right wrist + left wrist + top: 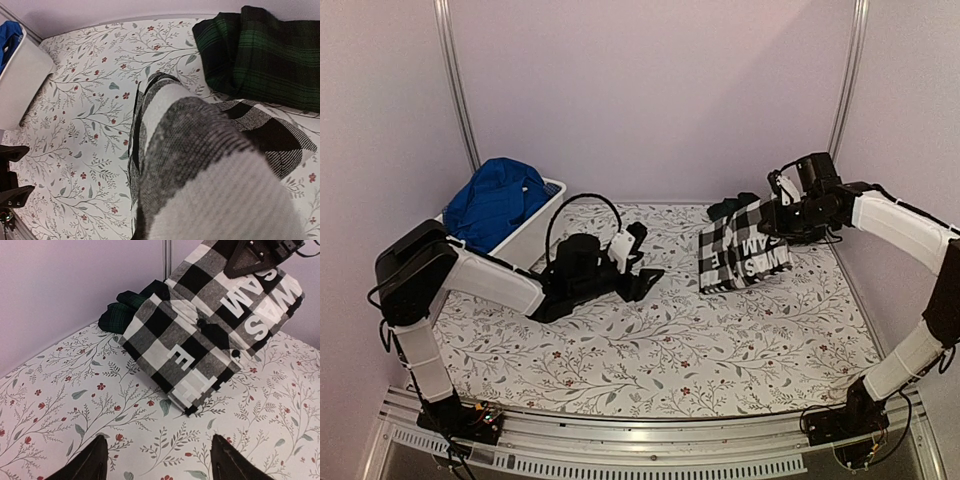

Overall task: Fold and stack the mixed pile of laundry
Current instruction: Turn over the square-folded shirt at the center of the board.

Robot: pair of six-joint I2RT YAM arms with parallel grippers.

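Two states show. The right end effector [778, 215] pinches the checked shirt [745, 258]. The left end effector [159, 439] is spread.

The right hand [252, 261] grips the folded checked shirt [195, 345], tartan garment [120, 315] behind it.

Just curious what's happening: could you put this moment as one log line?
left claw: open, empty | right claw: shut on checked shirt | tartan garment: beside shirt | blue garment: in tub

Left gripper [159, 441] agape, right gripper [785, 213] clamped
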